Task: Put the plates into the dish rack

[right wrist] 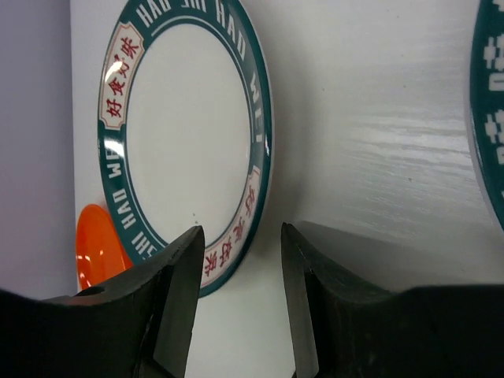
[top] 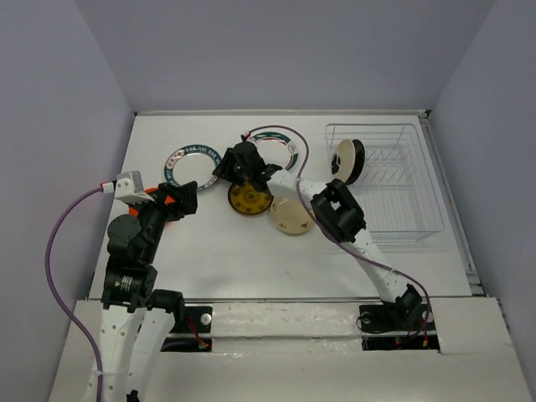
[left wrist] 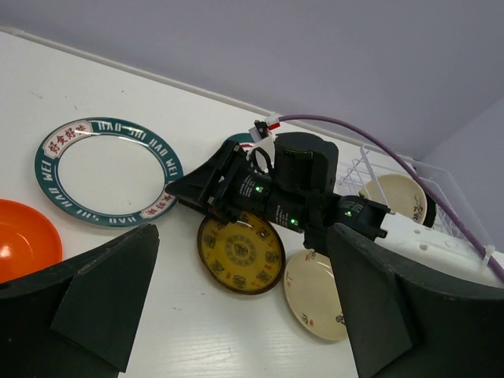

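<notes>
Black fingers (right wrist: 169, 315) of the right gripper (right wrist: 241, 236) fill the bottom of its wrist view. They stand apart, with a plate's teal rim and bare white table (right wrist: 370, 118) in the gap. Left of them a sliver of round orange plate (right wrist: 98, 244) shows, mostly cut off. Just beyond the tip of the finger at the view's left lies a flat round white plate with a teal lettered rim (right wrist: 189, 134). Its near rim shows in the gap beside that finger, and whether they touch I cannot tell. At the right edge a second teal-rimmed plate (right wrist: 490, 102) is cropped to an arc.

The left gripper (top: 182, 199) hangs wide open. Ahead of its fingers (left wrist: 94, 307) lie a patterned mustard-brown plate (left wrist: 240, 252) and a flat cream plate (left wrist: 315, 295). Far to their right, the white wire dish rack (top: 410, 222) holds an upright cream plate (top: 344, 159) and a black plate (top: 359, 161), partly overlapping.
</notes>
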{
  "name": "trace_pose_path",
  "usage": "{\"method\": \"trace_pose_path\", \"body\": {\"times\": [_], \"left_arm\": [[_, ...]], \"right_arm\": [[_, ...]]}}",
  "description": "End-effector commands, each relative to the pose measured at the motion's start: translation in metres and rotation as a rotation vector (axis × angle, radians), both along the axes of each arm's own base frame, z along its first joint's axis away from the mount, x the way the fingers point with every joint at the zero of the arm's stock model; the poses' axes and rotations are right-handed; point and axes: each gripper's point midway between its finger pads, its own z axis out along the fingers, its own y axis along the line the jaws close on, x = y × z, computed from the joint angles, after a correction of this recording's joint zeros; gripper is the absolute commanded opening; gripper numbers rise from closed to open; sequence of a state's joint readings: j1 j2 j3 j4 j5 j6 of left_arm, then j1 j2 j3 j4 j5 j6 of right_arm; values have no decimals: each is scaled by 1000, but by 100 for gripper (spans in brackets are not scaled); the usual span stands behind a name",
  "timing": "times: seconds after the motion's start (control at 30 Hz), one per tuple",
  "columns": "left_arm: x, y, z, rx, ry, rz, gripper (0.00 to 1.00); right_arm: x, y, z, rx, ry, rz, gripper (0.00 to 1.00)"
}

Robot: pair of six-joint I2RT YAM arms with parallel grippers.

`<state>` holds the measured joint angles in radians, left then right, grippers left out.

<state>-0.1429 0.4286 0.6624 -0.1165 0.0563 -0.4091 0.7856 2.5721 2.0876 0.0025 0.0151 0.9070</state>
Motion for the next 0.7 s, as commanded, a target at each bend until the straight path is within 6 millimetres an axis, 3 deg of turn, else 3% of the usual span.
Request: {"method": "trace_pose_path", "body": {"times": [0.0, 0.13, 0.33, 0.43, 0.47, 0.6, 0.67], "left_arm": [[-2, -4, 28, -13, -76, -22, 99], [-2, -4, 28, -11, -77, -20, 99], [-3, -4, 28, -12, -80, -20, 99], [-3, -4, 29, -12, -81, -20, 99], [-3, -4, 29, -11, -81, -23, 99], [-3, -4, 29, -10, -80, -23, 99], [-3, -4, 28, -10, -78, -22, 99]], "right_arm": [[6, 18, 12, 73, 4, -11, 50], [5, 24, 4, 120, 57, -25, 47], [14, 23, 3, 145, 72, -91, 31], [17, 23, 8, 154, 64, -105, 17], [18, 22, 16, 159, 53, -109, 7], [24, 18, 47, 174, -25, -125, 7], [31, 10, 83, 169, -111, -155, 7]]}}
